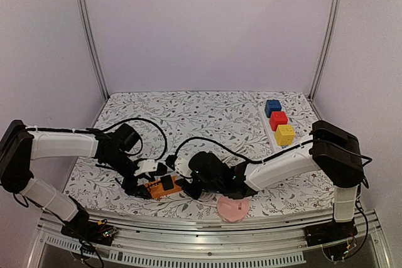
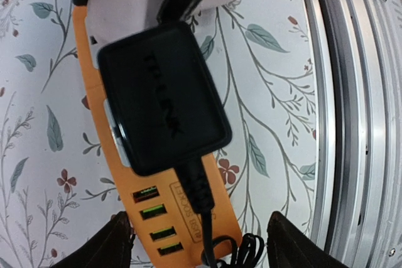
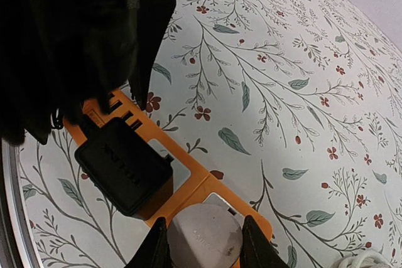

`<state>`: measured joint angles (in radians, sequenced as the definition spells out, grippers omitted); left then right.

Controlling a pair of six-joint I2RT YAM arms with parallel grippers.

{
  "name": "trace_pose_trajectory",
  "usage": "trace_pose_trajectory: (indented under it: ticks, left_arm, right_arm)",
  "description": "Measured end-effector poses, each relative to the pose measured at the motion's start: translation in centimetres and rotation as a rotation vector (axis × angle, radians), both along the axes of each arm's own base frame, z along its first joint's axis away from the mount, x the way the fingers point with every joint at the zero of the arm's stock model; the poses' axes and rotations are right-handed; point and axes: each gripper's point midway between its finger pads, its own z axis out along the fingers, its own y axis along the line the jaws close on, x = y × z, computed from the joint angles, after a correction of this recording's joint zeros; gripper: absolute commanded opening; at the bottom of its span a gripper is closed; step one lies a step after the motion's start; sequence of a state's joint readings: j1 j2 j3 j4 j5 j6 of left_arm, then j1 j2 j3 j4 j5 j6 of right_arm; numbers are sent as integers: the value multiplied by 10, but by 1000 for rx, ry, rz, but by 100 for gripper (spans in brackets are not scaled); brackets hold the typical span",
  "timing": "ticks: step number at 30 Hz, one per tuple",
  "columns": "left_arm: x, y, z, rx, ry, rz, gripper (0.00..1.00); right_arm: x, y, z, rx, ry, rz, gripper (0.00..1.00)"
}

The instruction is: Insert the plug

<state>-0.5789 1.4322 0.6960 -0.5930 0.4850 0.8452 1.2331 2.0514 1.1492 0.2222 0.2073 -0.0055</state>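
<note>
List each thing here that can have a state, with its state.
Black square plug adapter, seated on the strip.
Orange plastic power strip, lying flat, USB ports empty.
White round plug, in the strip.
Left gripper, open, astride the strip.
Right gripper, flanking the white plug, grip unclear.

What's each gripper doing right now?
Left gripper: open, holding nothing, over the orange power strip.
Right gripper: closed on the white plug.

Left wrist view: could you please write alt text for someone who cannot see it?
A black adapter sits on an orange power strip on floral cloth, its cable trailing toward the camera. A white plug lies beyond it; the open left gripper frames the bottom corners.
</note>
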Motion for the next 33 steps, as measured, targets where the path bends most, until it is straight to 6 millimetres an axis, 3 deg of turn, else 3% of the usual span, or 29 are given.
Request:
trace_pose_trajectory:
  ticks: [7, 9, 12, 18, 28, 33]
  left_arm:
    - [0, -1, 4, -10, -9, -17, 73]
    - [0, -1, 4, -10, -9, -20, 73]
    - [0, -1, 4, -10, -9, -21, 73]
    - [-2, -1, 5, -11, -2, -22, 73]
    - [-13, 2, 6, -9, 51, -28, 73]
    - [-15, 2, 6, -12, 56, -31, 73]
  right_arm:
    - [-1, 1, -2, 26, 21, -5, 3]
    - [-1, 1, -2, 28, 23, -7, 9]
    - [-1, 1, -1, 29, 23, -9, 27]
    - [2, -2, 9, -38, 33, -14, 43]
    - [-5, -57, -1, -325, 69, -8, 56]
    - [-15, -71, 1, -372, 105, 23, 61]
